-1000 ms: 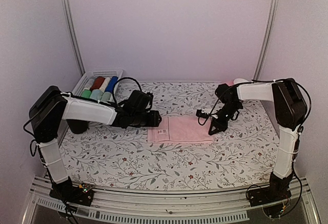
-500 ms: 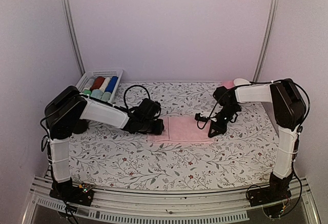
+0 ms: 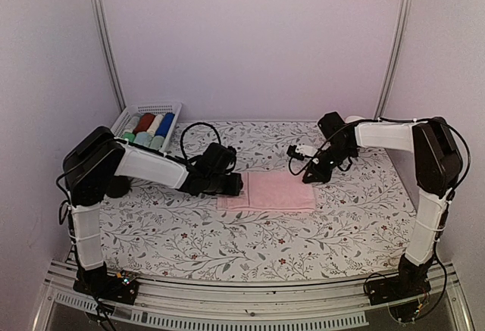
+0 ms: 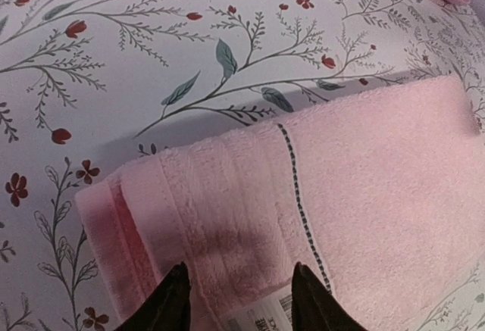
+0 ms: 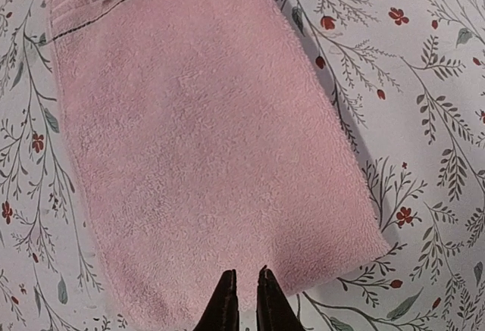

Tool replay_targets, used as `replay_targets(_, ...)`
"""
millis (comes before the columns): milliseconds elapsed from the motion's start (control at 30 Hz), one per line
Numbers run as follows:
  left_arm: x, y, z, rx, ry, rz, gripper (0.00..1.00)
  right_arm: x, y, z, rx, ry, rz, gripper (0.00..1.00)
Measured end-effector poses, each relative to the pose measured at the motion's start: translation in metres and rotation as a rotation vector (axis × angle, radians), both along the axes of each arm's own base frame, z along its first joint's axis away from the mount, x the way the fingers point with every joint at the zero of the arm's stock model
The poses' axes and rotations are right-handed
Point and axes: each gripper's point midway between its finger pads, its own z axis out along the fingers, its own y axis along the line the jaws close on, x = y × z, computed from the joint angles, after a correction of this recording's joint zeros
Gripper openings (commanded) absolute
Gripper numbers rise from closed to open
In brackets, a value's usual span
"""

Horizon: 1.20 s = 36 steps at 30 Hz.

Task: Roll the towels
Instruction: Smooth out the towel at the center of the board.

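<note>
Flower-printed cloth covers the table [image 3: 250,244], and at its middle the pink towel [image 3: 267,192] lies flat and unrolled, its long axis running left to right, with the labelled short end toward the left arm. At that end the left gripper [image 4: 239,301] has its fingers spread over the towel's edge, while the right gripper [image 5: 245,301], fingers pressed together on nothing, is at the towel's far right corner. Well apart, at the table's far left corner, a white basket [image 3: 144,109] holds rolled cloths [image 3: 149,130] in dark red, white, blue and pale green, side by side.
</note>
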Motion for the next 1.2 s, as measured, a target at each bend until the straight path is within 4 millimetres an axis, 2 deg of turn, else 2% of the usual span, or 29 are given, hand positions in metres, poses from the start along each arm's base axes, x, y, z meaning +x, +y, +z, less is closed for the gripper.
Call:
replay_targets(233, 0.01, 0.001, 0.011, -0.004, -0.031, 0.001, 0.43, 0.025, -0.002, 0.0, -0.007, -0.069, -0.097, 0.07)
replay_targets(400, 0.025, 0.001, 0.019, 0.001, -0.069, 0.016, 0.41, 0.041, -0.005, -0.005, -0.023, -0.103, -0.161, 0.07)
replay_targets(500, 0.033, 0.001, 0.013, 0.017, -0.075, 0.024, 0.39, 0.047, -0.007, -0.016, -0.042, -0.105, -0.189, 0.07)
replay_targets(667, 0.033, 0.004, -0.014, 0.064, -0.051, 0.024, 0.38, 0.047, -0.013, -0.042, -0.091, -0.072, -0.207, 0.07)
replay_targets(900, 0.036, 0.004, -0.012, 0.064, -0.058, 0.03, 0.42, 0.05, -0.017, -0.042, -0.108, -0.086, -0.221, 0.08)
replay_targets(1033, 0.036, 0.004, -0.011, 0.064, -0.062, 0.028, 0.49, 0.051, -0.019, -0.032, -0.098, -0.105, -0.219, 0.16)
replay_targets(1200, 0.038, 0.008, 0.002, 0.068, -0.076, 0.029, 0.64, 0.036, -0.017, 0.008, -0.03, -0.142, -0.133, 0.18)
